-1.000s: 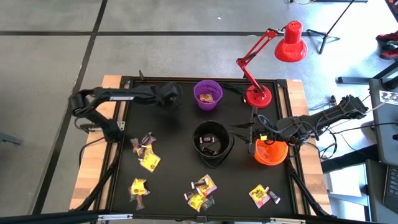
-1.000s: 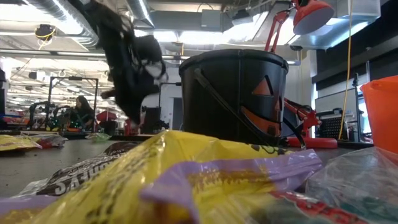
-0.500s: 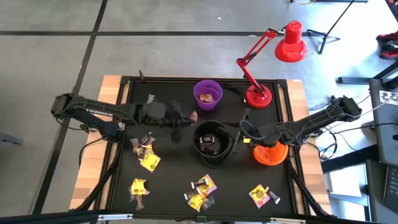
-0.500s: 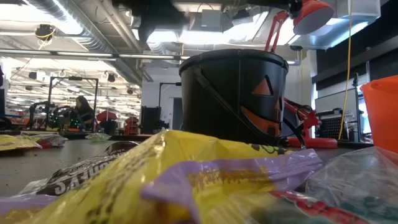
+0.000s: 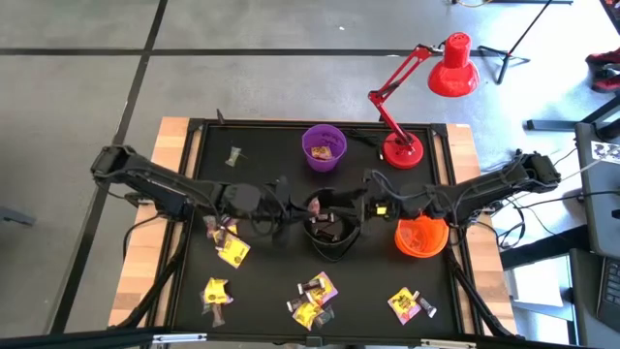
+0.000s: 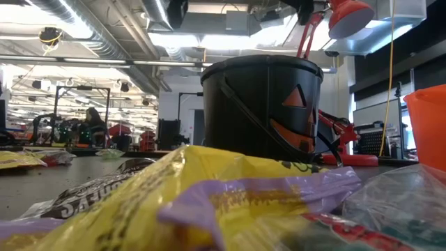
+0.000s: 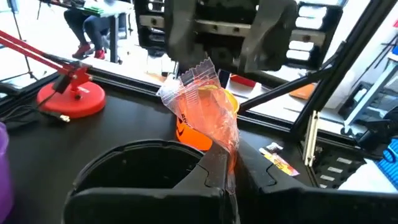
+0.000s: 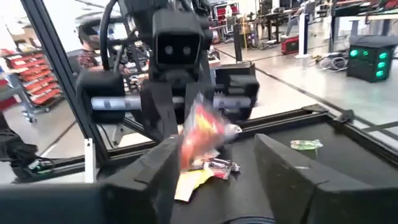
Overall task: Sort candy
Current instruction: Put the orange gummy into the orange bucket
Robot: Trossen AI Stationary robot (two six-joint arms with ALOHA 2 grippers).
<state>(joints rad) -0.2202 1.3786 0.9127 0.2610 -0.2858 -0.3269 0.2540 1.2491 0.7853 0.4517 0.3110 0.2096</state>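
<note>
My left gripper is shut on a reddish candy in a clear wrapper, at the left rim of the black bowl. My right gripper is open and empty over the bowl's right rim. It faces the left gripper, and the candy shows between its fingers, farther off. The black bowl holds dark candy. The purple bowl holds candy too. The orange bowl stands right of the black one. Piles of yellow and dark candy lie on the near half of the table. My left gripper pinches the wrapper's near end between its two shut fingers. The fingers come about level from the table's left. The candy sticks out past the fingertips, lifted clear above the black bowl's rim.
A red desk lamp stands at the far right. One greenish candy lies alone at the far left. More candy piles lie near the front edge. In the low view, candy fills the foreground before the black bowl.
My left gripper has swung from beside the purple bowl toward the near edge and the right, to the black bowl's left rim, carrying the reddish candy. My right gripper has gone from over the orange bowl toward the left, to the black bowl's right rim.
</note>
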